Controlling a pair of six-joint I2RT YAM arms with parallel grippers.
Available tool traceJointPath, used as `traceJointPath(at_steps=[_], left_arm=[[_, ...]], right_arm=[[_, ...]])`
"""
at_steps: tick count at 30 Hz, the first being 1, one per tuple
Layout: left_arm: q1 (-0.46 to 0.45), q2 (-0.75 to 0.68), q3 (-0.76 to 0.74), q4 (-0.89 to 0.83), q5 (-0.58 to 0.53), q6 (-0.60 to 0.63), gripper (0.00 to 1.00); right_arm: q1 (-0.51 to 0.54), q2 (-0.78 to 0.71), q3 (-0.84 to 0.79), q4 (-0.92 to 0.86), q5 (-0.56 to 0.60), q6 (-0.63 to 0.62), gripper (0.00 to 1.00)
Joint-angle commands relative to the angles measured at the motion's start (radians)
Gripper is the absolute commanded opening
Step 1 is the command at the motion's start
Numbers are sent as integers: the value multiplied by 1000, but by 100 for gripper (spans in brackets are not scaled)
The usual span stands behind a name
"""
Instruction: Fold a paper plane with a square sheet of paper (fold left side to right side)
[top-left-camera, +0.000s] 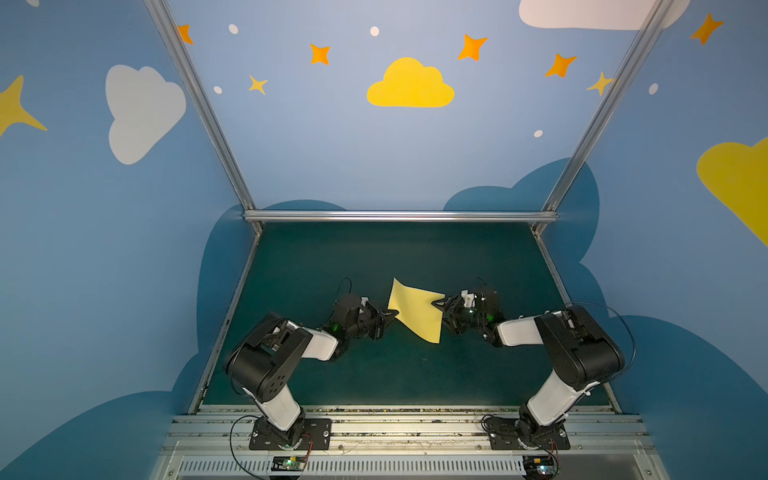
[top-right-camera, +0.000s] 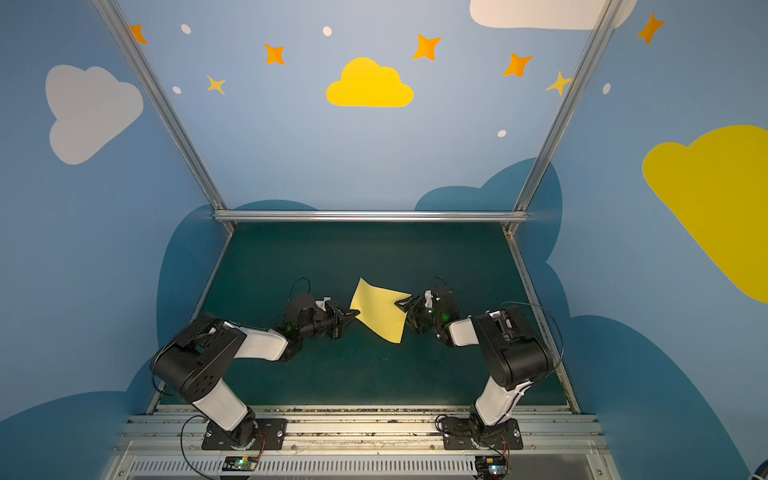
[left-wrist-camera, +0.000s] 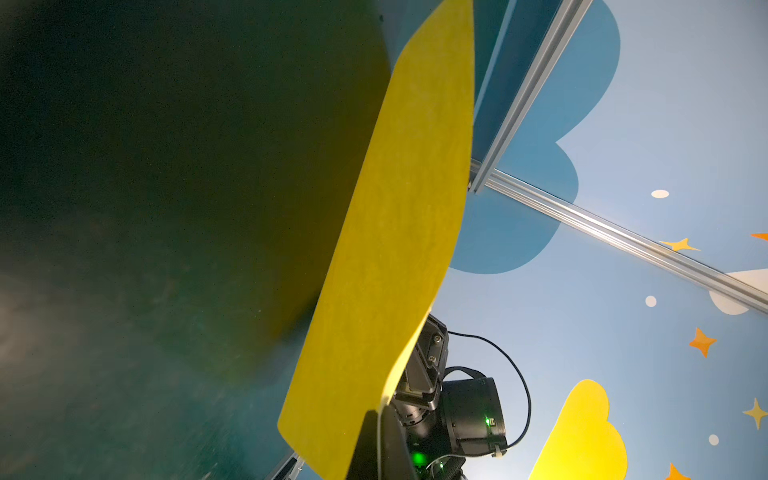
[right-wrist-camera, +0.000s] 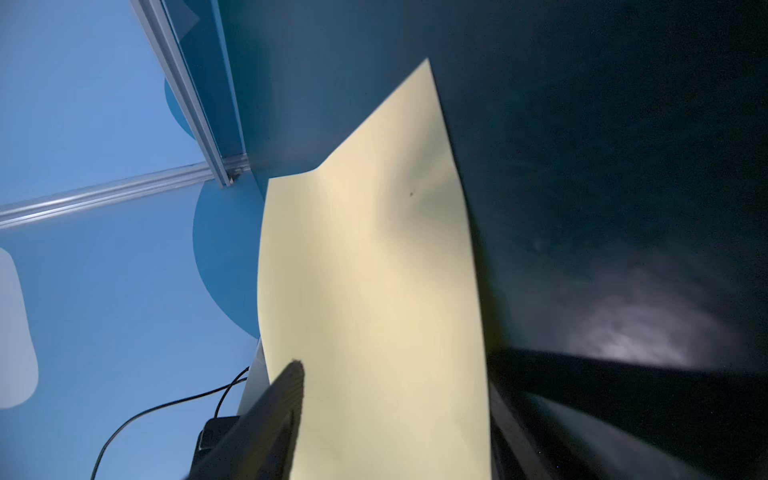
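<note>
The square sheet of paper (top-left-camera: 415, 313) (top-right-camera: 380, 313) is pale yellow and unfolded, and hangs between both grippers over the middle of the green mat. My left gripper (top-left-camera: 394, 312) (top-right-camera: 355, 312) is shut on its left edge; in the left wrist view the sheet (left-wrist-camera: 395, 249) rises from the pinched jaws (left-wrist-camera: 379, 411), off the mat. My right gripper (top-left-camera: 438, 302) (top-right-camera: 402, 302) stands at the sheet's right corner. In the right wrist view the sheet (right-wrist-camera: 374, 270) lies between its separated fingers (right-wrist-camera: 291, 386), which do not clamp it. No paper plane is in view.
The dark green mat (top-left-camera: 374, 374) is bounded by aluminium rails at the back (top-left-camera: 399, 216) and along both sides, with blue painted walls behind them. Both arm bases are bolted to the front rail (top-left-camera: 415, 432).
</note>
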Motion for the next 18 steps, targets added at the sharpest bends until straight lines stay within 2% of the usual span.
traceJointPath(at_steps=[1, 10, 18], left_arm=[[22, -49, -23, -24, 27, 22, 4], [63, -202, -25, -296, 38, 126, 4], [71, -204, -47, -305, 56, 147, 4]], right_arm=[[-11, 43, 18, -3, -8, -7, 58], [-27, 113, 74, -23, -40, -37, 40], [-12, 173, 150, -26, -61, -34, 24]])
